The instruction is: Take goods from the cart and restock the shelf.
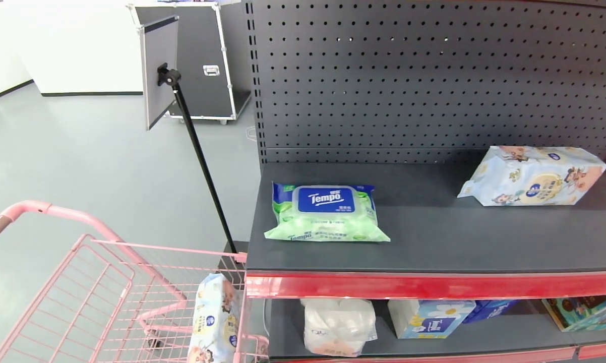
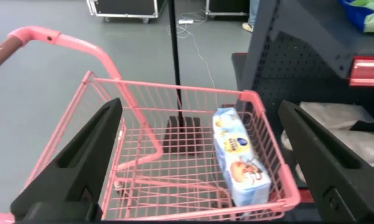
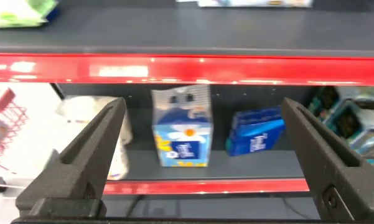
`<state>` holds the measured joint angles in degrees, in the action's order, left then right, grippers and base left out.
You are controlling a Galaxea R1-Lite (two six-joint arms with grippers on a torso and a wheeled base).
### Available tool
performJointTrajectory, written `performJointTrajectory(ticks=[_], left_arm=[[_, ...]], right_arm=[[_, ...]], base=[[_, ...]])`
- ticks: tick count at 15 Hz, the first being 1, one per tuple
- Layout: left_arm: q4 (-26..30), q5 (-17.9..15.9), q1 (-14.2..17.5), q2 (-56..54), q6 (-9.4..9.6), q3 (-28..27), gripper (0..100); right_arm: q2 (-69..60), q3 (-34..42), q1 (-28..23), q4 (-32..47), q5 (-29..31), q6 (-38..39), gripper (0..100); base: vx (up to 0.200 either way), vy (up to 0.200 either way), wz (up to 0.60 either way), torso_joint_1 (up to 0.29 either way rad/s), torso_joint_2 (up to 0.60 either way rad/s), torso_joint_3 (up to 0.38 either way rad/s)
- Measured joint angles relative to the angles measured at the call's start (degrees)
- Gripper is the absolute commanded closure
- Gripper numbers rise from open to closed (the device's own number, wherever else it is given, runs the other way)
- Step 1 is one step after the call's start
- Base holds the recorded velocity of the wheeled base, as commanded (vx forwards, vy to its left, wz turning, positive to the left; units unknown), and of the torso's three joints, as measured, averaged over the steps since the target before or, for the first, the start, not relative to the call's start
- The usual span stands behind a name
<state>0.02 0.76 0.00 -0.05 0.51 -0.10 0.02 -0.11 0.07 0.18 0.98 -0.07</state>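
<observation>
The left gripper [image 2: 200, 104] hangs over the pink cart [image 2: 168, 85] with its black fingers spread wide and nothing between them. Ahead of it and lower down, a blue cartoon-printed tissue pack [image 2: 239, 155] stands on edge inside the wire basket, against the wall on the shelf side.

The right gripper [image 3: 203, 102] is also splayed open and empty. It faces the lower tier of the shelf [image 1: 434, 237]. A blue tissue box [image 3: 180, 134] sits straight ahead between its fingers, with a dark blue pack [image 3: 255, 130] just beside the box. A white wrapped bundle [image 1: 339, 325] sits on the box's other side. The red shelf edge [image 3: 236, 65] runs across above them.

Beyond that edge, the dark upper board carries a green wet-wipe pack [image 1: 328, 214] lying flat and, well apart from it, a pale cartoon-printed pack [image 1: 532, 175] near the black pegboard [image 1: 409, 75].

Past the cart, a thin black stand [image 1: 202, 161] holding a grey panel leans up from the smooth grey floor [image 1: 81, 161]. A black flight case [image 1: 202, 60] sits behind it by the white wall.
</observation>
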Motion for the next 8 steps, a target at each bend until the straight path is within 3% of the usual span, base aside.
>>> performJointTrajectory(ticks=[3, 7, 8], left_arm=[[0.0, 0.0, 0.0, 0.0, 0.02, 0.0, 0], [0.0, 0.0, 0.0, 0.0, -0.05, 0.0, 0], [0.0, 0.0, 0.0, 0.0, -0.05, 0.0, 0]], right_arm=[[0.0, 0.0, 0.0, 0.0, 0.0, 0.0, 0], [0.0, 0.0, 0.0, 0.0, 0.0, 0.0, 0], [0.0, 0.0, 0.0, 0.0, 0.0, 0.0, 0]], base=[[0.000, 0.200, 0.00, 0.002, 0.00, 0.004], [0.000, 0.000, 0.00, 0.000, 0.00, 0.000], [-0.200, 0.000, 0.00, 0.002, 0.01, 0.002]])
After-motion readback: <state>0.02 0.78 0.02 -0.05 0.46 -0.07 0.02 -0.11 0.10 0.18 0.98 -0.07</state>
